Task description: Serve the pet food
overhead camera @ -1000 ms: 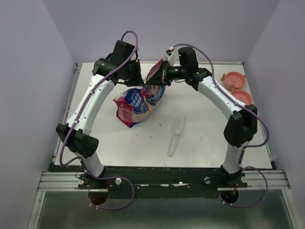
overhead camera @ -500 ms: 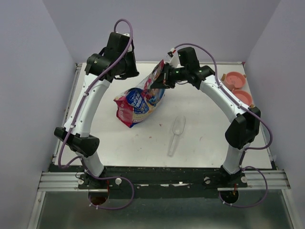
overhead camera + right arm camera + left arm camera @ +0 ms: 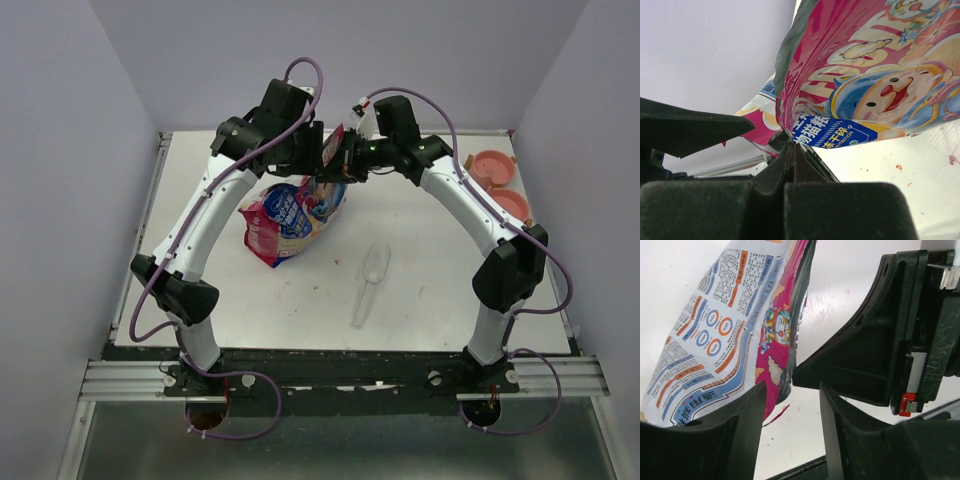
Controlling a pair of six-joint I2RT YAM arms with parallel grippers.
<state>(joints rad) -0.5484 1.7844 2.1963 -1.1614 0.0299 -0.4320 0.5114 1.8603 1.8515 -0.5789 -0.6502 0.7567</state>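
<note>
Firmly, right end effector [image 3: 790,150] pinches the bag [image 3: 865,75] by its top edge; left end effector [image 3: 790,405], part-open, seemingly holds nothing

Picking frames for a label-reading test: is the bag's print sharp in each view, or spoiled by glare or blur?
Top external: evenly lit, but print on the bag is too small to read. Left wrist: print crisp, a glare streak along the bag's edge, left tool dark in front. Right wrist: print sharp; right tool dark and soft up close.
</note>
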